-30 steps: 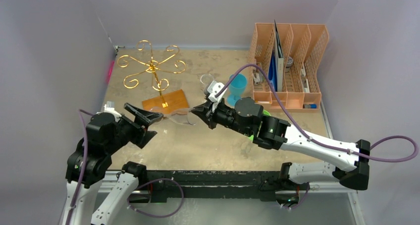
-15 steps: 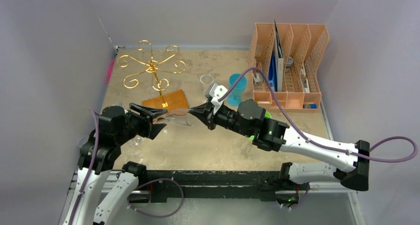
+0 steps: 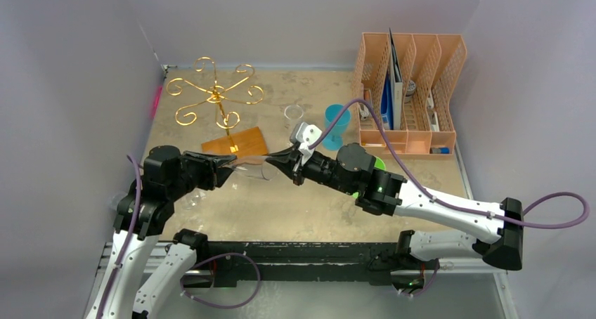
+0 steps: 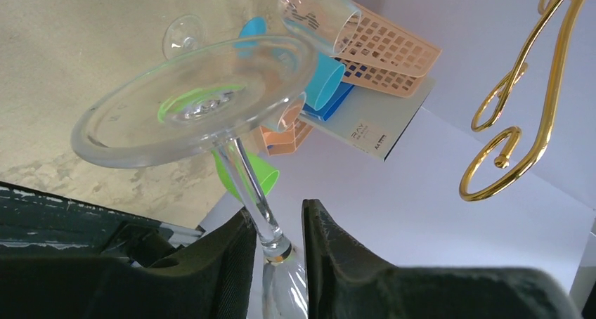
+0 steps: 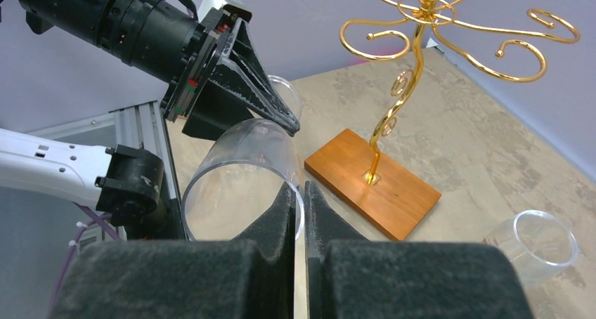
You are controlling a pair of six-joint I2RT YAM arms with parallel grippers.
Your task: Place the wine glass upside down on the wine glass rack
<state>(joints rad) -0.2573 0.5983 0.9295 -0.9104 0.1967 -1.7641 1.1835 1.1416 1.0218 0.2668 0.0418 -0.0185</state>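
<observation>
The clear wine glass hangs on its side above the table between my two grippers. My right gripper is shut on the rim of its bowl, one finger inside and one outside. The stem lies between the fingers of my left gripper, just below the round foot. It rests against the left finger, and a gap shows on the other side. The wine glass rack, gold wire on a brown wooden base, stands at the back left with bare arms.
An orange file organiser stands at the back right. A blue cup and a clear tumbler stand to the left of it. Something green lies under the right arm. The side walls are close.
My left gripper has moved right to the glass and its jaws have narrowed around the stem. The right gripper has kept its hold on the rim, shifting slightly left.
</observation>
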